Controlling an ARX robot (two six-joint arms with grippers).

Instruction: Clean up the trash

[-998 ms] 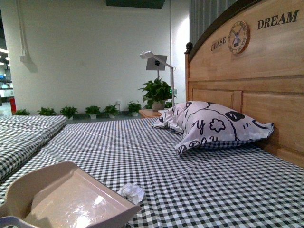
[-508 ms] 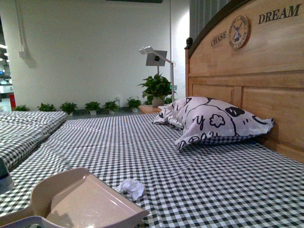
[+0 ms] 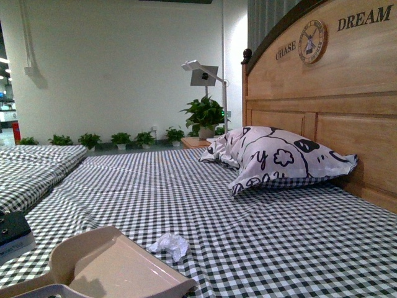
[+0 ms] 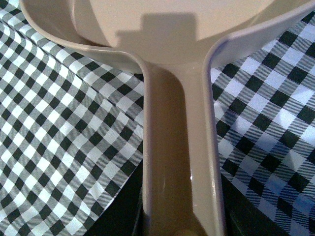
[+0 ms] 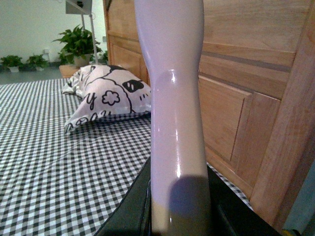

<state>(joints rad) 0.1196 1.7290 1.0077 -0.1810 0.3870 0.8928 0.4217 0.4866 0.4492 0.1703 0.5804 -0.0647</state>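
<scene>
Checked bedsheet (image 3: 248, 205) fills the front view, with the wooden headboard (image 3: 322, 112) at 3 o'clock. Patterned pillow (image 3: 279, 158) rests against it. Pinkish dustpan (image 3: 118, 267) at 7 o'clock, lip down on the sheet. Trash wad (image 3: 170, 244) lies on the sheet at the pan's 2 o'clock, just beside the lip; contact unclear. Left gripper (image 4: 182, 223) clenched on the dustpan's handle. Right gripper (image 5: 179, 216) clasps an upright pale handle (image 5: 172, 98).

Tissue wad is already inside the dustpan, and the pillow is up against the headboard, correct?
Not quite. The front view shows the tissue wad lying on the checked sheet beside the front lip of the dustpan, not inside it. The pillow is up against the headboard, as you said.
</scene>
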